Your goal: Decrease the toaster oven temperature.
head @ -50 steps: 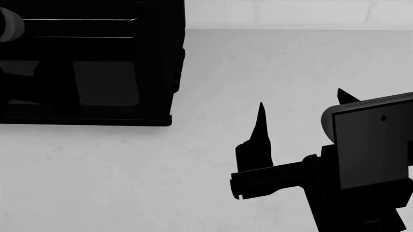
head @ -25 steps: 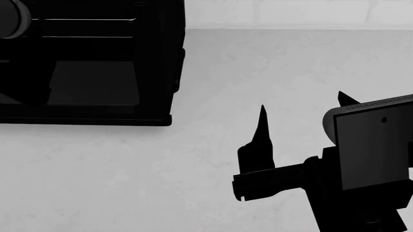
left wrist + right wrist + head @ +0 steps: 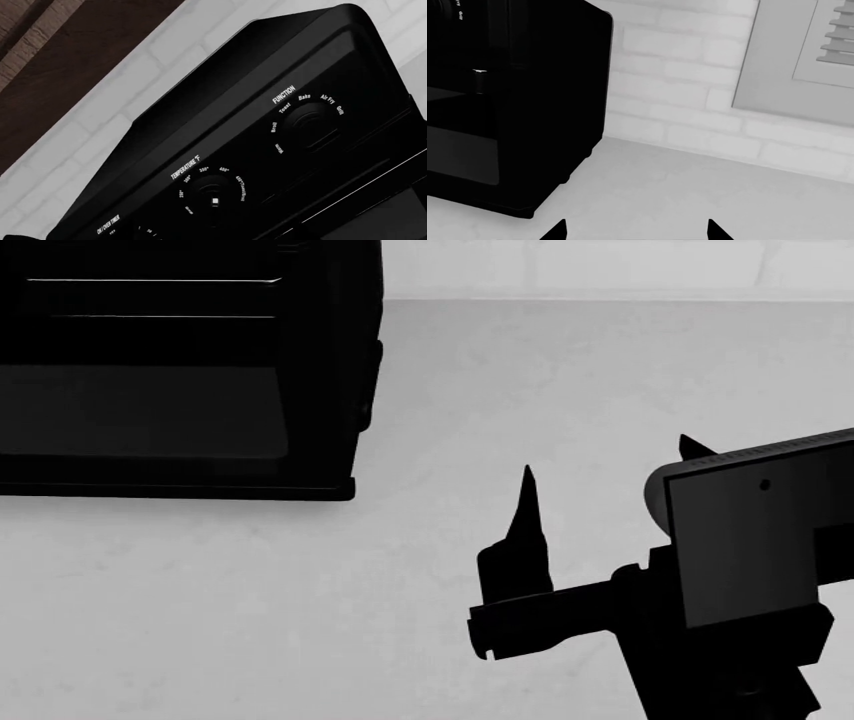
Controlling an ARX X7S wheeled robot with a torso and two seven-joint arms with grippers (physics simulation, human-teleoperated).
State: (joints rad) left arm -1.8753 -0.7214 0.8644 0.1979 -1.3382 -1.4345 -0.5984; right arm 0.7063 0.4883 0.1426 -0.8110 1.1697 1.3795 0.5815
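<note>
The toaster oven (image 3: pixel 187 370) is a large black box with a dark glass door, at the head view's top left on the pale counter. The left wrist view looks closely at its control panel (image 3: pixel 267 150): a temperature knob (image 3: pixel 212 198) with a small white mark, a function knob (image 3: pixel 311 131), and a timer label. No left gripper fingers can be made out against the black panel. My right gripper (image 3: pixel 607 462) is open and empty above the counter, to the right of the oven and apart from it. Its two pointed fingertips (image 3: pixel 560 227) show in the right wrist view.
The pale counter (image 3: pixel 267 620) runs to a white brick back wall (image 3: pixel 680 80). A light framed shutter panel (image 3: pixel 800 55) hangs on that wall right of the oven. Dark wood (image 3: pixel 60 65) shows above the oven in the left wrist view.
The grey rounded part of the left arm at the head view's top left has moved out of view, and its dark reflection on the oven door is gone. My right gripper shifted slightly left and down.
</note>
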